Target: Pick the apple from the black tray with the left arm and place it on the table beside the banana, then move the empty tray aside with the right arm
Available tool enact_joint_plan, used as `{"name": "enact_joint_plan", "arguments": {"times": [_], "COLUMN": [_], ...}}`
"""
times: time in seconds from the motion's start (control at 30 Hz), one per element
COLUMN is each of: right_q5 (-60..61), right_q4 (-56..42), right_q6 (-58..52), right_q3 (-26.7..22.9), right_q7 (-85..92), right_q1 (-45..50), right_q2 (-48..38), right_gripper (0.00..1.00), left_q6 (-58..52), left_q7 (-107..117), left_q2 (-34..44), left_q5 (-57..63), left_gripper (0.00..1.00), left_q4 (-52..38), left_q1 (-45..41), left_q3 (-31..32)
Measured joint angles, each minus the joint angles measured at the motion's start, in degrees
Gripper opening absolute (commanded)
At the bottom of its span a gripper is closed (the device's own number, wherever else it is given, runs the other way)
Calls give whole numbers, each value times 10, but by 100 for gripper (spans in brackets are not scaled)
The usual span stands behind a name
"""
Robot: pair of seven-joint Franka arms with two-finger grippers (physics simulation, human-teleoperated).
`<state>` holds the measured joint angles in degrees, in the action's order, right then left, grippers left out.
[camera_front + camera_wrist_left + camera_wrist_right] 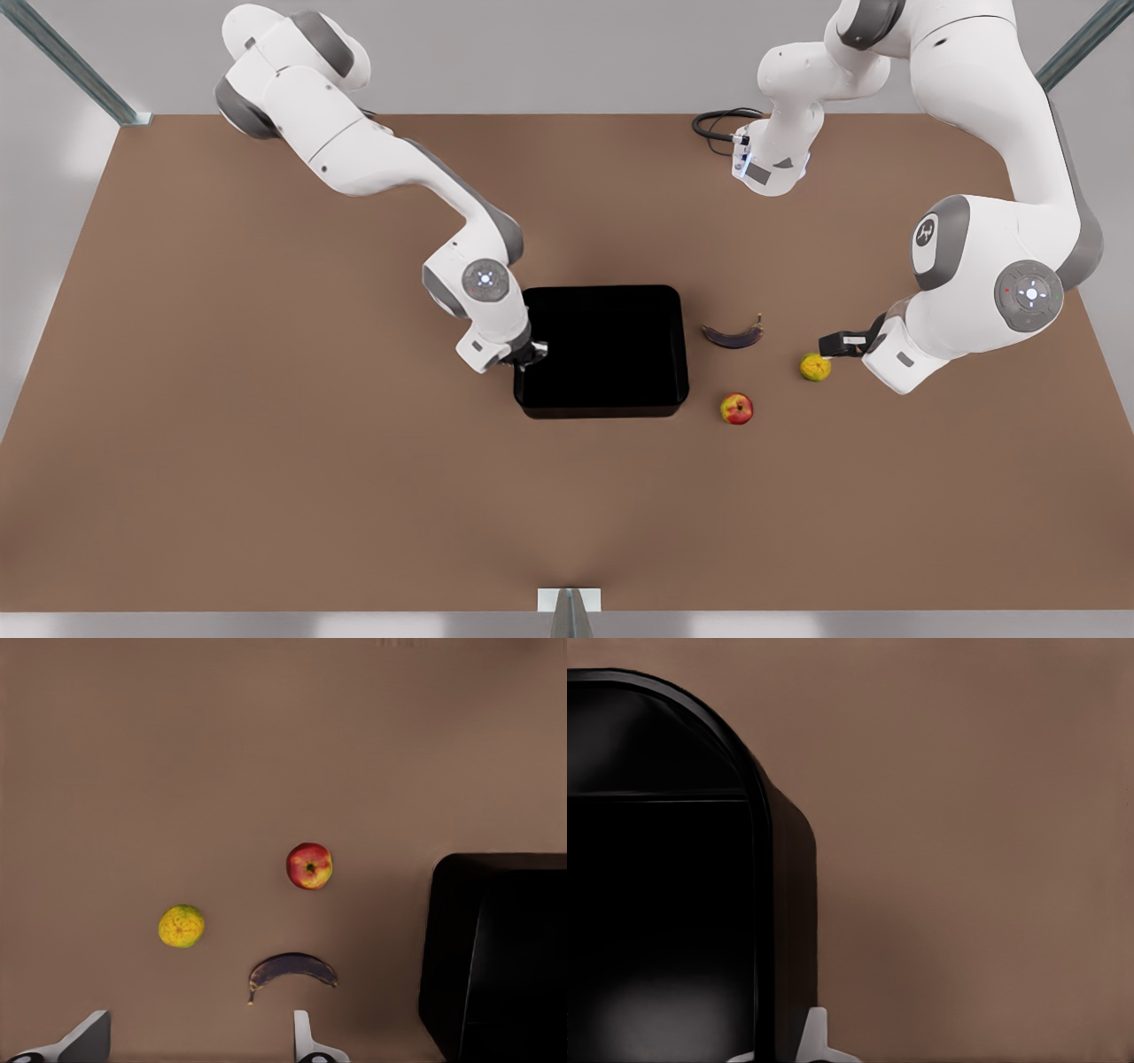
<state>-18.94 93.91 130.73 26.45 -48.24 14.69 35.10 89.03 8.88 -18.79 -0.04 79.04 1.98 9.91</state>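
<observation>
The black tray (pixel 611 350) lies empty at the middle of the brown table (pixel 266 461). My right gripper (pixel 530 353) is at the tray's edge on the front view's left. In the right wrist view its fingertips (pixel 816 1038) straddle the tray's wall (pixel 787 904) and are shut on it. The red-and-yellow apple (pixel 736 408) rests on the table just nearer the camera than the dark banana (pixel 733 335). My left gripper (pixel 833 344) hovers open and empty over the front view's right of both fruits. The left wrist view shows the apple (pixel 309 865), banana (pixel 292 971) and tray (pixel 496 957).
A lumpy yellow fruit (pixel 815 367) lies close under the left gripper, also seen as the yellow fruit (pixel 182 926) from the left wrist. A black cable (pixel 719 124) coils at the table's far edge. Wide bare tabletop stretches to the front view's left of the tray.
</observation>
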Motion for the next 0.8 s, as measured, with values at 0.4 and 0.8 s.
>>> {"name": "enact_joint_plan", "arguments": {"times": [0.4,0.8], "right_q5": [32,36], "right_q4": [-36,-38], "right_q6": [-165,-265], "right_q3": [7,5], "right_q7": [174,420], "right_q1": [-173,-365], "right_q2": [-80,-113], "right_gripper": [15,16], "left_q6": [0,0], "left_q7": [12,19], "left_q2": [-1,-1], "left_q5": [0,0], "left_gripper": [100,100], "left_q4": [0,0], "left_q1": [0,-1], "left_q3": [1,2]}}
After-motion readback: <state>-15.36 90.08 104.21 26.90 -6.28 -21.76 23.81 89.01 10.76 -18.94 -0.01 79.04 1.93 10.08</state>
